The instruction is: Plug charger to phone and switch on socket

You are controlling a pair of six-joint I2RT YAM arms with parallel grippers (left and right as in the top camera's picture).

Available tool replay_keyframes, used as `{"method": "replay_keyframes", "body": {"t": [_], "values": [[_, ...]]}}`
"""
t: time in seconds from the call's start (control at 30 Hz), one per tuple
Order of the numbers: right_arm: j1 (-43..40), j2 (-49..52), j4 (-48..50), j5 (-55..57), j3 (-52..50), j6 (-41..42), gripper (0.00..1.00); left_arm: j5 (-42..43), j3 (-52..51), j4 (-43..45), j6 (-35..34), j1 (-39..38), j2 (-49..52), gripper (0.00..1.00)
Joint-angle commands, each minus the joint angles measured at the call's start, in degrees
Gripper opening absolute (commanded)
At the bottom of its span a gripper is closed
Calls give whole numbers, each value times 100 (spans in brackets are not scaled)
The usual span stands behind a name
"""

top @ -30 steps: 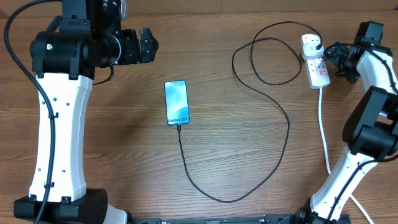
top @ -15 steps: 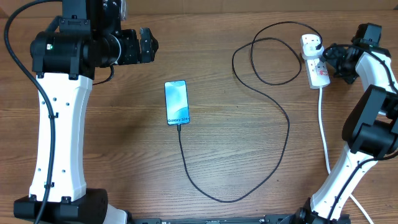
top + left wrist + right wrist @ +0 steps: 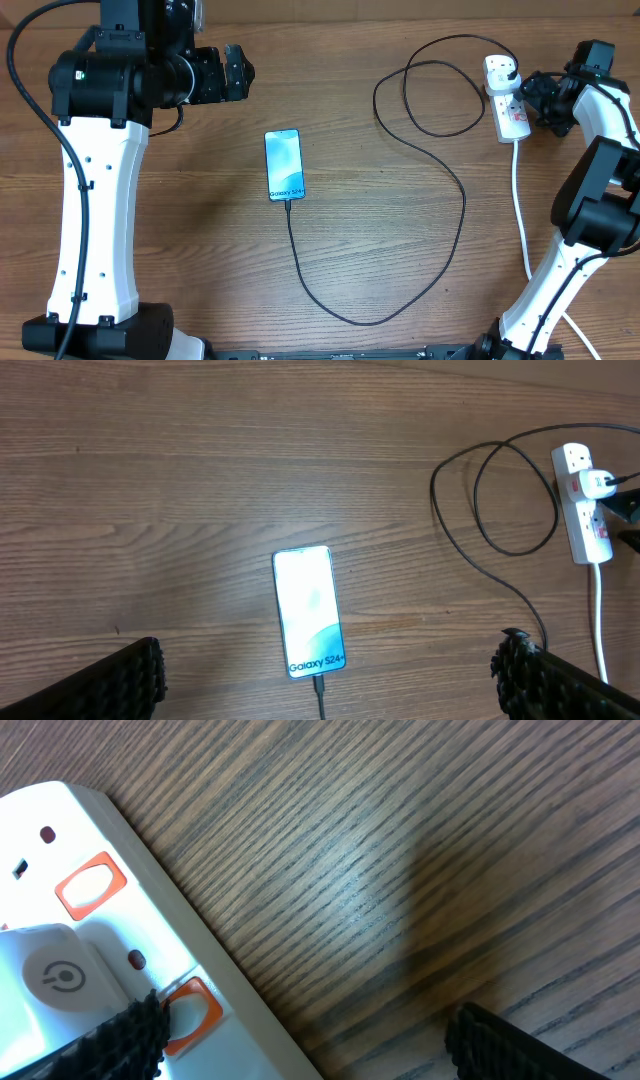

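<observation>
Right claw (image 3: 305,1020): spread wide and holding nothing. It hangs low, just beside the right long edge of the socket (image 3: 510,112).
Socket: a white strip at the far right of the bench (image 3: 200,230). Its long axis runs near-to-far, with the thick white cord leaving the near end.
Switch (image 3: 195,1008): an orange rocker on the strip's top face. In the wrist view it sits right at the tip of one black finger (image 3: 120,1040); you cannot tell whether they touch.
Direction: from the claw's centre the rocker lies off to one side, toward the bench's middle. You will likely need a short sideways shift and then a press down, not a reach along the strip.
Nearer arm: the right, by far. The left claw (image 3: 240,73) is fully open, empty and well apart.
Phone (image 3: 283,165): flat and face up at mid-bench.
Charger (image 3: 464,208): its tip meets the phone's near edge and looks plugged in, so the switch is probably what remains.
</observation>
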Motion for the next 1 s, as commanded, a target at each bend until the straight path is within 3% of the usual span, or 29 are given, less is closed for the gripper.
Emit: {"method": "replay_keyframes", "body": {"t": [0.0,0.13,0.47,0.97], "values": [[205,328,-223,-92,-131,-136,89,-13,4,7,-26,24,20,100],[177,267,-669,195,190,-133,100,-15,4,7,-26,24,20,100],[35,-608,-2981,321,2743,-136,100,-13,4,7,-28,24,20,100],[457,-2308,-3832,-293,2924,-527,95,-13,4,7,-26,24,20,100]]}}
